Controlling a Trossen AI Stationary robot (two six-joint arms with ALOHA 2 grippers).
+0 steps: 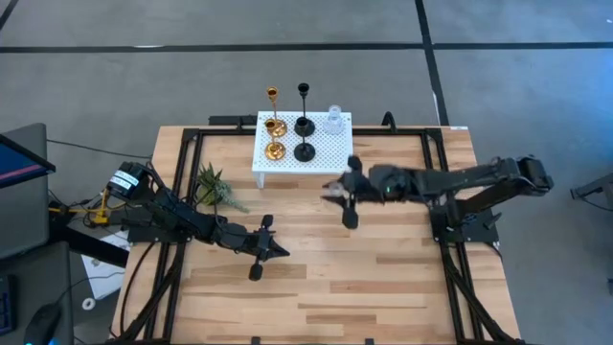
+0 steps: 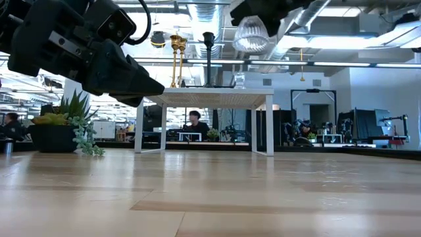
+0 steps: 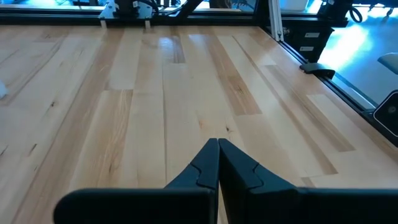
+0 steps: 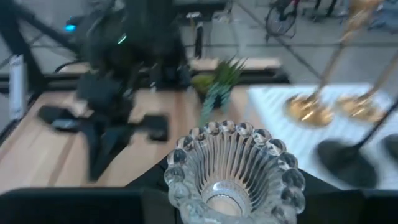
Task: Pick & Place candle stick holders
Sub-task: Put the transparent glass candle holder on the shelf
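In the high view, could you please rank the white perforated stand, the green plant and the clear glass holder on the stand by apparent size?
1. White perforated stand, clearly the largest.
2. Green plant, noticeably smaller.
3. Clear glass holder, the smallest.

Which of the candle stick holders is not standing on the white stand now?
One clear glass holder, with a beaded rim: the right gripper holds it in the air beside the white stand. The gold, black and other clear holders stand on it.

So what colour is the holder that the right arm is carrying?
Clear ribbed glass holder, best seen in the right wrist view.
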